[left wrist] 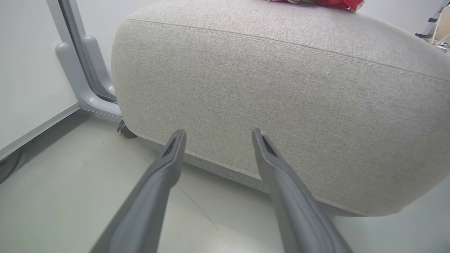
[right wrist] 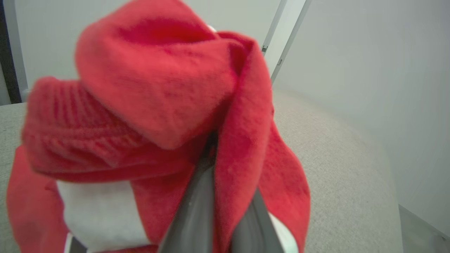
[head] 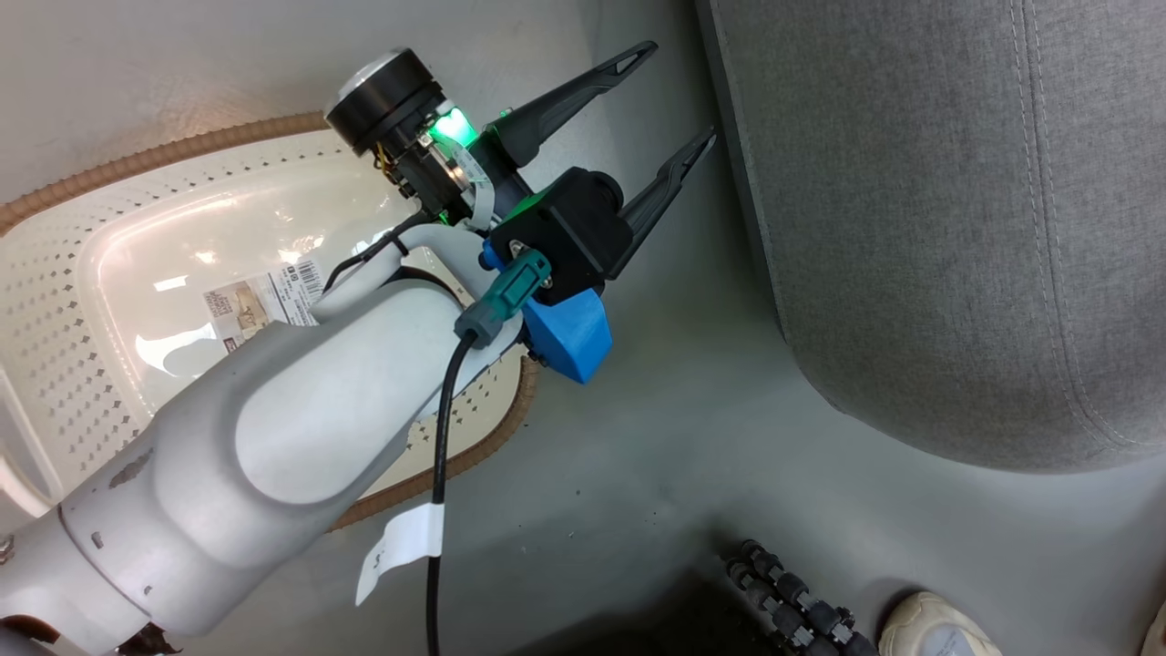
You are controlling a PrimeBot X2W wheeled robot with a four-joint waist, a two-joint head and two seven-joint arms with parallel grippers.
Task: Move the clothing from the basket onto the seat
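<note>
The right gripper (right wrist: 212, 154), clamped on the clothing (right wrist: 158, 88), holds bunched red fabric with a ribbed band and white panel.

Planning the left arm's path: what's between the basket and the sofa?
Bare grey floor in the head view, with the open left gripper hanging over that gap.

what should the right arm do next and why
Probably lower slightly and open the right end effector. It is shut on the clothing, which hangs over the seat, and the basket looks empty, so release seems the step left.
</note>
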